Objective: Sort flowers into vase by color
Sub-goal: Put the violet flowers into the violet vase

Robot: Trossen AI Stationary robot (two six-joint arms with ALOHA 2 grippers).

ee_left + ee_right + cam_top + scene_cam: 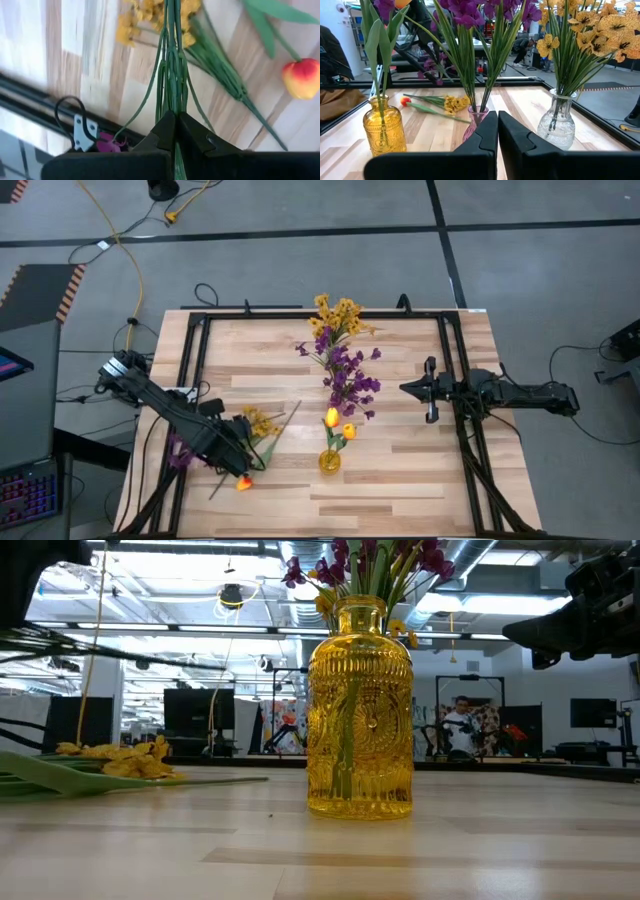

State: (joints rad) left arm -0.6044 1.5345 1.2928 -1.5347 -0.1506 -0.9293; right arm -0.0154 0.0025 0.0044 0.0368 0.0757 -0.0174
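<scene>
My left gripper [243,448] is at the table's near left, shut on the green stems of a purple flower; the blooms also show in the left wrist view [150,15]. A yellow-orange tulip [243,482] lies on the table beside it. The held flower's purple blossoms show by the black frame rail at the left. A yellow glass vase [329,462] holds tulips, a pink vase [475,122] purple blossoms, a clear vase [559,120] yellow blooms. My right gripper [405,389] is shut and empty to the right of the vases. My left gripper pinches the bundle of thin green stems [172,95] between its two fingers, at some way from the blooms. The stems run about level, across the fingers. Whether the blooms [115,758] rest on the table top I cannot tell.
A black metal frame [190,380] runs round the wooden table top. The three vases stand in a row down the table's middle. Bare wood lies between the vases and my right gripper and along the near edge. A person [462,720] sits in the room beyond.
</scene>
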